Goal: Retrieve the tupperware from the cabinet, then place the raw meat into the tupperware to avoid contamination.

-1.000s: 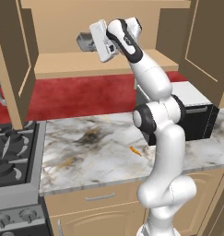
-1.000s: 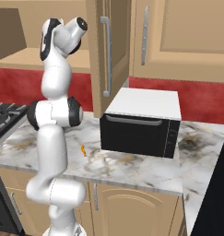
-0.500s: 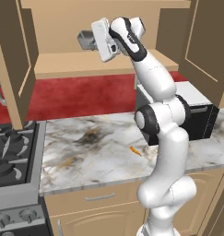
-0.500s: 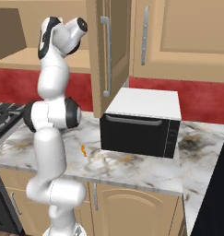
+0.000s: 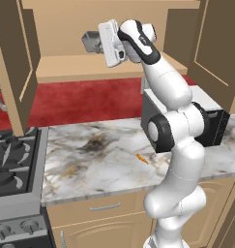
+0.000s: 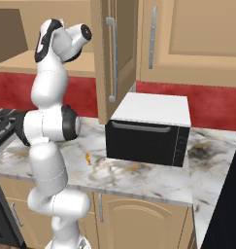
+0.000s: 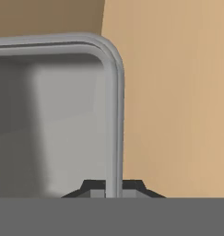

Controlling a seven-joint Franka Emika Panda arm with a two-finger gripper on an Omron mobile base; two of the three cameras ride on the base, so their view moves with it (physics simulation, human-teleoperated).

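Kitchen: stove (image 5: 12,160); microwave (image 6: 148,131); cabinet (image 5: 90,72)

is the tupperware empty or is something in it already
Empty. The hand view looks into the tupperware and shows bare grey floor; the raw meat lies on the counter.

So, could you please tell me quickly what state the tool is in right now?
Tool: shut on the tupperware wall, inside the cabinet.

A black microwave (image 6: 148,138) with a white top is sitting on the marble counter (image 5: 90,160), well apart from the stove (image 5: 10,164).
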